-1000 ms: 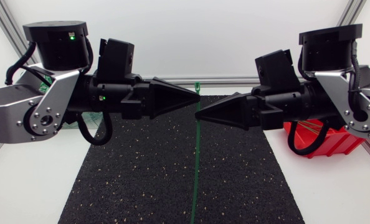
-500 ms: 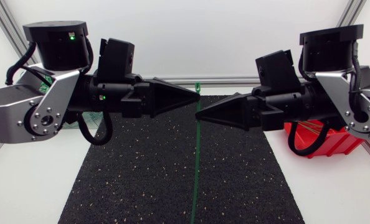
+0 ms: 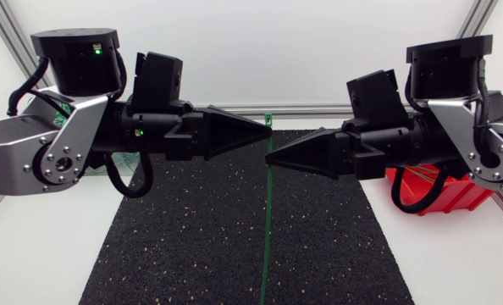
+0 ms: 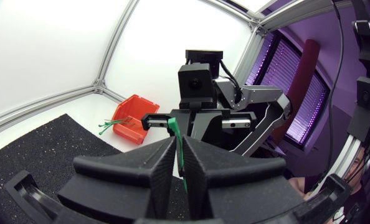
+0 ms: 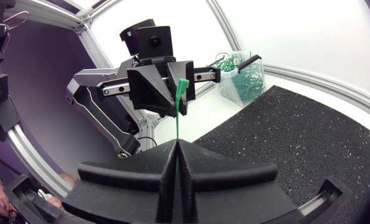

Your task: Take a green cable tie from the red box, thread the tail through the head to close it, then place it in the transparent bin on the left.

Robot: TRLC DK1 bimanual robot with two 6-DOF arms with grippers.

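A green cable tie hangs straight down over the black mat, its head uppermost. My left gripper comes in from the left and is shut on the tie just below the head; in the left wrist view the strap sits pinched between its fingers. My right gripper is shut on the strap slightly lower, tip to tip with the left one. In the right wrist view the strap rises from my right gripper to the head. The red box lies under my right arm. The transparent bin holds several green ties.
A black speckled mat covers the middle of the white table. In the head view the bin is mostly hidden behind my left arm. A loose green tie sticks out of the red box.
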